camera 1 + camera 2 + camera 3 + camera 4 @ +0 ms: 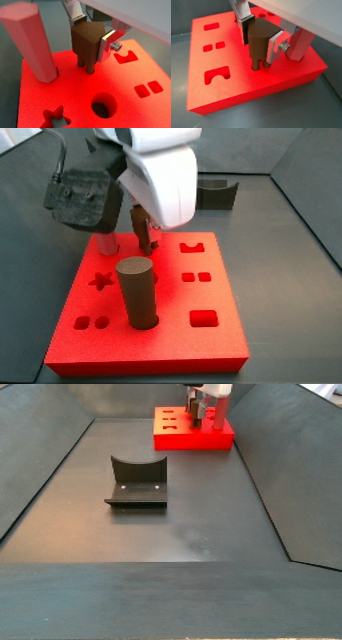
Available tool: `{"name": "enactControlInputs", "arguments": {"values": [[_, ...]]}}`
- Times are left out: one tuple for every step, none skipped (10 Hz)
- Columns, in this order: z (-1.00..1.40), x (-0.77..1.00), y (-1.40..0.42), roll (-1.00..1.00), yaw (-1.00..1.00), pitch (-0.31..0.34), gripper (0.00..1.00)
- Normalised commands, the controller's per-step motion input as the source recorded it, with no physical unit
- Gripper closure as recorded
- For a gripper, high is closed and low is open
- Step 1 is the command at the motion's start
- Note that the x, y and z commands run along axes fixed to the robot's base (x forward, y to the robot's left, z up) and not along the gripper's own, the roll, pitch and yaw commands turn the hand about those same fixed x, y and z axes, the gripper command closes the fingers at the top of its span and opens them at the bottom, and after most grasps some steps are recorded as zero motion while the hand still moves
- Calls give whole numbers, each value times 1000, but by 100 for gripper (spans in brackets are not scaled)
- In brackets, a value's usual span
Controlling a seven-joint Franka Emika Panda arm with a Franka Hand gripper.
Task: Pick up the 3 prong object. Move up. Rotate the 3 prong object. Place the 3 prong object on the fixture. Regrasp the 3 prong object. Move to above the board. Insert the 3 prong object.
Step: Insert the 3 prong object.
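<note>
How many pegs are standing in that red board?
2: a pink hexagonal peg at a board corner, and a dark cylinder near the star cut-out. The gripper holds the 3 prong object over the board; it may hide others.

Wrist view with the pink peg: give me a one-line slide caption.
Gripper holds the 3 prong object upright, prongs down on the red board, beside the pink hexagonal peg.

both wrist views close above board (73, 95); side views share claw (144, 238).
</note>
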Motion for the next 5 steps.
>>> {"name": "enactControlInputs", "arguments": {"values": [[-454,-3,0,19,-49,-70,100],[0,-66,0,-10,0,-59,100],[0,-49,0,0,0,0,100],[0,0,0,10,0,0,100],[0,0,0,0,0,0,100]]}}
